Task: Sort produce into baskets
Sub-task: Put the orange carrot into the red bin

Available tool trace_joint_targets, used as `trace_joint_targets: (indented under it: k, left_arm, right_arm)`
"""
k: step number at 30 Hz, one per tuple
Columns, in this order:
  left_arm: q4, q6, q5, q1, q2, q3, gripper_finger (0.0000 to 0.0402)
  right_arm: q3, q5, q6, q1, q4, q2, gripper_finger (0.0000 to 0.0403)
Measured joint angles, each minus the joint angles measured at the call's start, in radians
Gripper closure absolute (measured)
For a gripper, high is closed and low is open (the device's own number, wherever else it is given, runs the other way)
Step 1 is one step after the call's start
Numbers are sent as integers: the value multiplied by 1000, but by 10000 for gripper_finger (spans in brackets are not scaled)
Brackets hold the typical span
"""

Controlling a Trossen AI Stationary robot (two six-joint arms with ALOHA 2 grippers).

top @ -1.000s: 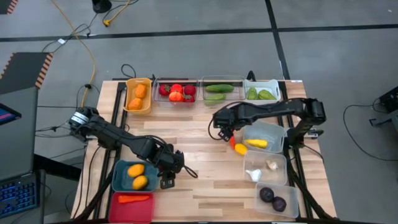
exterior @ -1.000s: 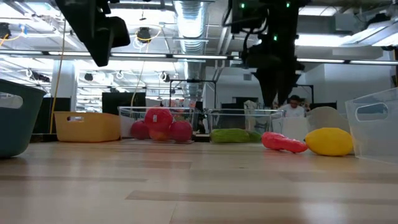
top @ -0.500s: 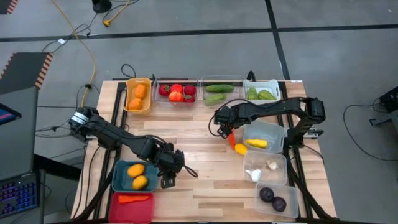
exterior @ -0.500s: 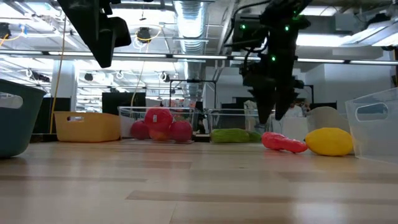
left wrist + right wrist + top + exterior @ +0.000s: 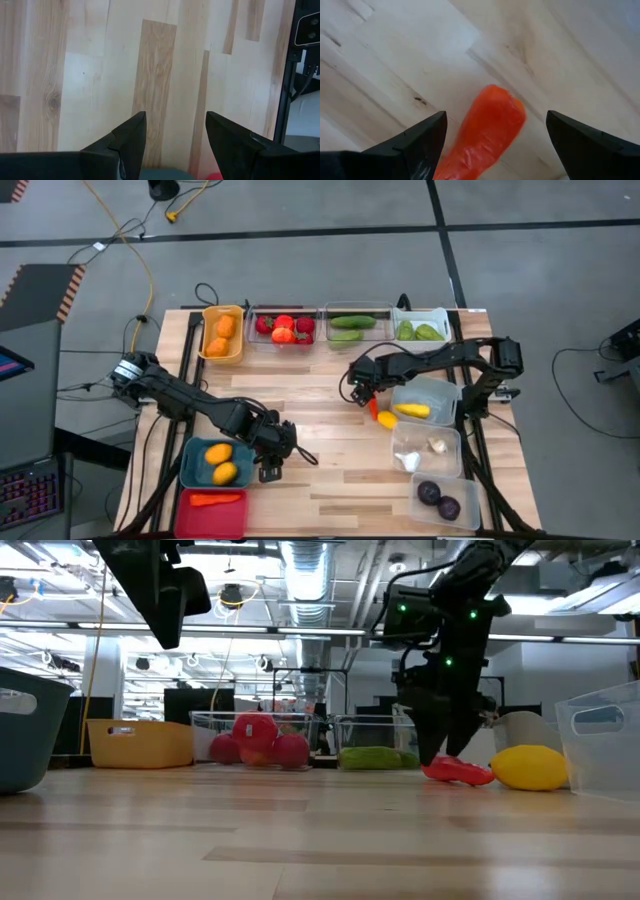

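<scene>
Wooden desk (image 5: 330, 370) under a grey floor, seen from above; bins line its far edge and both near corners. Your right gripper (image 5: 362, 395) hangs low over the loose red-orange piece (image 5: 373, 408), which lies on bare wood just beside a small yellow piece (image 5: 386, 420) and the clear bin (image 5: 428, 399). Its fingers (image 5: 417, 142) stand wide apart, released, straddling the piece (image 5: 485, 132) in the wrist view; nothing is held. The piece looks long, tapered, glossy and light, probably hollow plastic: expect it to roll or slip. Take it across the thick middle, fingers square to its long axis, not at the narrow tip. Mind the yellow neighbour, which sits close enough to be nudged. Your left gripper (image 5: 268, 460) waits beside the teal bin (image 5: 192, 468), fingers (image 5: 127, 142) half parted and gripping nothing.
</scene>
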Motion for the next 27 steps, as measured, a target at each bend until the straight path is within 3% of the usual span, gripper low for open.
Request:
trace_joint_targets:
  k: [27]
  left_arm:
    - [0,-2,-26,0,0,0,210]
  right_arm:
    - [-35,-13,-8,0,67,0,158]
